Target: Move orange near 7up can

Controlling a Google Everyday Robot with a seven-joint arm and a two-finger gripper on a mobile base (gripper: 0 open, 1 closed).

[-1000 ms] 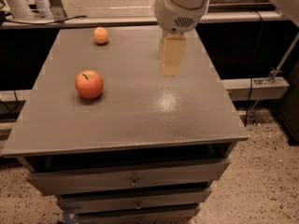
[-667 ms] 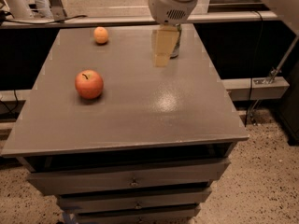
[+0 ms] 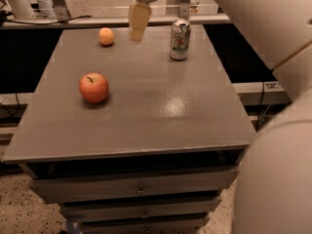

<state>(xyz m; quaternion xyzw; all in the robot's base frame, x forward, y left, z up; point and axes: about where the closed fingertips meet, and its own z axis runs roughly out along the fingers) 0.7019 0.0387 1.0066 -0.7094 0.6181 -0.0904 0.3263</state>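
The orange [image 3: 106, 36] is a small round fruit at the far left of the grey table [image 3: 146, 116]. The 7up can [image 3: 180, 39] stands upright at the far right-centre of the table, silver-white with green and red markings. My gripper [image 3: 138, 24] hangs over the far middle of the table, between the orange and the can, a little to the right of the orange and above the surface. It holds nothing that I can see.
A larger red-orange apple [image 3: 93, 87] with a dark stem sits on the left middle of the table. My arm [image 3: 273, 43] fills the right side of the view. Drawers [image 3: 139, 191] sit below the front edge.
My gripper has moved left and toward the far edge, uncovering the 7up can that it hid before. The orange and apple have not moved.
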